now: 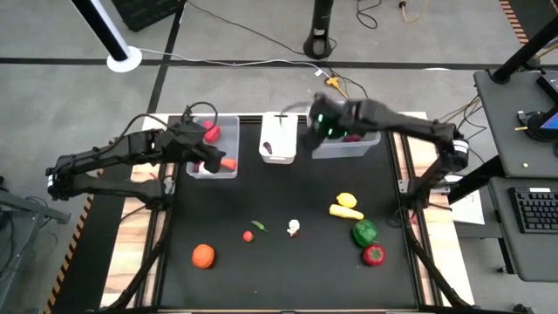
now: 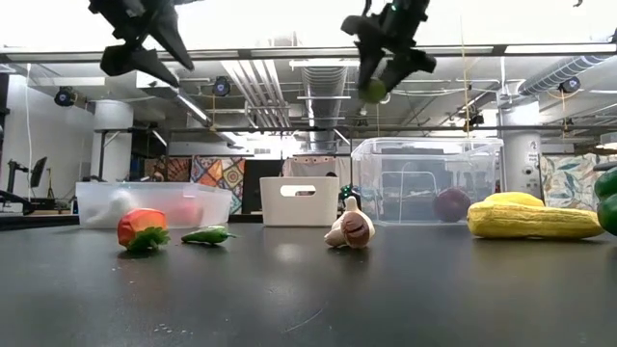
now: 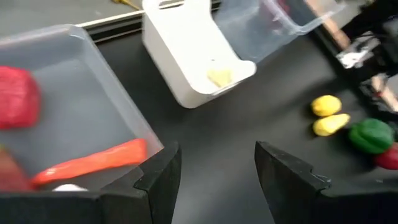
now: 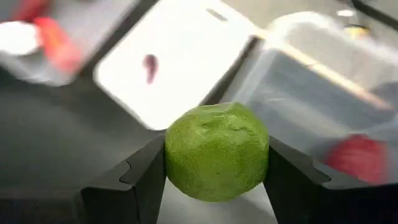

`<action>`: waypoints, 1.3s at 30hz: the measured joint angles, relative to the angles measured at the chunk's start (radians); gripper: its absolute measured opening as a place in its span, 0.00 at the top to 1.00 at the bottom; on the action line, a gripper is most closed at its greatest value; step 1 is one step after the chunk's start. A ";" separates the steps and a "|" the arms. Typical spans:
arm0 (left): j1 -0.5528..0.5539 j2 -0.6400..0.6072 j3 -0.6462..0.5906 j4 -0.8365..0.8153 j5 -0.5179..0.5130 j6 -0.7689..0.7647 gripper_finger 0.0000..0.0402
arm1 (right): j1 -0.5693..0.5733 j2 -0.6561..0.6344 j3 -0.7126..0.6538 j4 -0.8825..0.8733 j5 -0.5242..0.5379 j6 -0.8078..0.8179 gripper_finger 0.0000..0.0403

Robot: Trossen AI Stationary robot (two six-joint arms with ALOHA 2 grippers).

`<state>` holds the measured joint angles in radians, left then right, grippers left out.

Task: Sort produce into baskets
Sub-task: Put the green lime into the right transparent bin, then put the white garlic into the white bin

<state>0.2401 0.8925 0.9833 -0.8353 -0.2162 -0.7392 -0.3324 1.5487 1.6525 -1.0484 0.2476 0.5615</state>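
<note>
Right wrist view: the right gripper point(image 4: 216, 168) clamps a round, dimpled green lime point(image 4: 216, 151), held above the gap between the white tub point(image 1: 279, 138) and the clear tub point(image 1: 346, 144). The left gripper point(image 3: 214, 180), fingers spread and empty, hovers at the other clear tub's point(image 1: 213, 148) edge.

Dimpled matt lime point(image 4: 216, 151), clear glossy plastic tub point(image 2: 426, 180)

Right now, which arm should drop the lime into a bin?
Right. Its hand already grips the lime, raised near the right clear bin and white bin. The left hand is open, at the left clear bin.
</note>
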 joint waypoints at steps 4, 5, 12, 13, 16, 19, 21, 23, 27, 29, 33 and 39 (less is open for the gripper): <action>-0.062 0.020 0.000 0.040 -0.007 -0.055 0.54 | -0.163 0.013 0.034 -0.088 -0.005 -0.092 0.46; -0.077 0.027 0.000 0.047 -0.007 -0.067 0.54 | -0.203 0.015 0.030 -0.087 -0.018 -0.114 0.46; -0.195 0.105 0.000 0.069 -0.010 -0.155 0.54 | -0.382 0.029 -0.046 -0.091 -0.171 -0.219 0.45; -0.214 0.118 0.000 0.071 -0.010 -0.166 0.54 | -0.391 0.029 -0.051 -0.090 -0.171 -0.223 0.44; -0.262 0.161 0.000 0.088 -0.023 -0.202 0.54 | -0.407 0.029 -0.053 -0.097 -0.175 -0.239 0.38; -0.300 0.203 0.000 0.107 -0.045 -0.232 0.54 | -0.414 0.029 -0.053 -0.096 -0.196 -0.240 0.33; -0.314 0.229 0.000 0.116 -0.047 -0.245 0.54 | -0.414 0.029 -0.053 -0.097 -0.196 -0.240 0.30; -0.325 0.253 0.000 0.132 -0.047 -0.254 0.54 | -0.415 0.029 -0.053 -0.097 -0.197 -0.240 0.28; -0.336 0.284 0.000 0.164 -0.047 -0.258 0.54 | -0.414 0.026 -0.053 -0.101 -0.215 -0.236 0.27; -0.338 0.293 0.000 0.164 -0.044 -0.258 0.54 | -0.408 0.019 -0.053 -0.100 -0.278 -0.221 0.28; -0.338 0.296 0.000 0.165 -0.036 -0.258 0.54 | -0.355 0.002 -0.053 -0.098 -0.399 -0.189 0.31; -0.338 0.286 0.000 0.164 -0.036 -0.228 0.54 | -0.173 -0.040 -0.053 -0.090 -0.413 -0.122 0.34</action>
<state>-0.0978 1.1790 0.9833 -0.6715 -0.2523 -0.9677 -0.5050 1.5085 1.5993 -1.1385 -0.1649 0.4393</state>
